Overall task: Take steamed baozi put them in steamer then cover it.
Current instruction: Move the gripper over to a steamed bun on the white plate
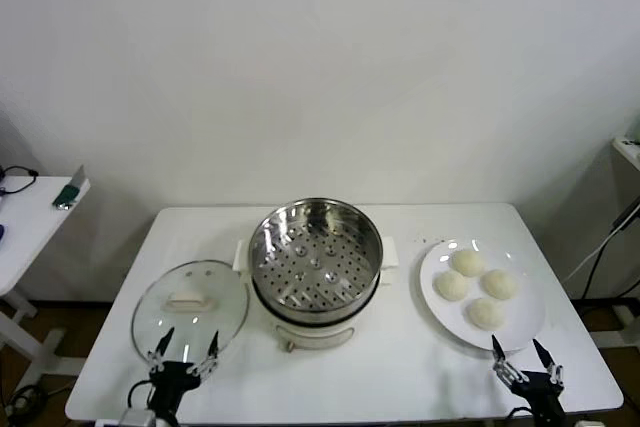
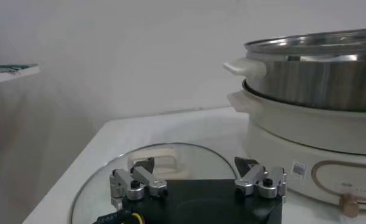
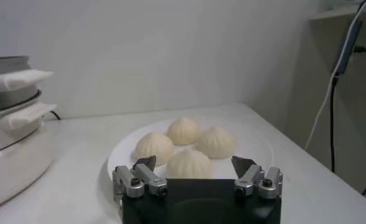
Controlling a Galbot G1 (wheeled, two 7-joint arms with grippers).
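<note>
Resting on a white plate (image 1: 528,332) near the table's right edge, the four steamed baozi (image 1: 476,287) form a tight cluster, each bun touching or nearly touching its neighbours. The steamer (image 1: 315,255) stands at the centre of the table, toward the far edge, its perforated tray exposed and holding nothing, its steel pot seated on a white base with side handles. The cover (image 1: 190,307) lies flat on the table surface near the left edge, just beside the steamer, handle up. The right gripper (image 1: 526,355) hovers at the near edge of the table, just in front of the plate, fingers spread apart and grasping nothing; the right wrist view shows the right gripper (image 3: 195,169) pointed at the nearest bun with the plate (image 3: 256,146) beneath. The left gripper (image 1: 187,344) hovers at the near edge over the near rim of the cover, fingers likewise spread and holding nothing; the left wrist view shows the left gripper (image 2: 195,170) above the cover (image 2: 201,159), with the steamer (image 2: 317,79) to one side. The table (image 1: 400,367) is white and rectangular, set against a plain white wall (image 1: 320,67). A second white table (image 1: 20,217) stands off the left side, carrying a small green object (image 1: 70,190). Dark cables (image 1: 600,257) hang beyond the right edge.
</note>
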